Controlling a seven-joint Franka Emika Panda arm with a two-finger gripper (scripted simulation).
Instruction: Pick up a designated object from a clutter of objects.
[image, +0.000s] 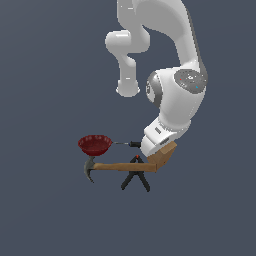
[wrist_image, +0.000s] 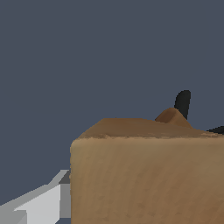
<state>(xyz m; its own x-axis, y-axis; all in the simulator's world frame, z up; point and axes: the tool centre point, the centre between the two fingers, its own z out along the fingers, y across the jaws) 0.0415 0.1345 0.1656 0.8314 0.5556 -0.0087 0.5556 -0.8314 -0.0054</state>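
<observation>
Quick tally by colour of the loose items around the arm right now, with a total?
Wood or wood-handled: 2, wooden block and hammer
Red: 1, bowl
Black: 2, clamp and screwdriver
Total: 5

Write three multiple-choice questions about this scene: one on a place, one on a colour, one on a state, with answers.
1. Where is the bowl?
A. at the exterior view's left of the wooden block
B. on top of the block
C. under the clamp

2. What colour is the bowl?
A. green
B. dark red
C. white

3. The block, in the wrist view, is
A. far away
B. absent
C. close up, filling the lower picture

Answers: 1 A, the bowl sits left of the block; 2 B, its rim and inside are red; 3 C, the block looms large.
</observation>
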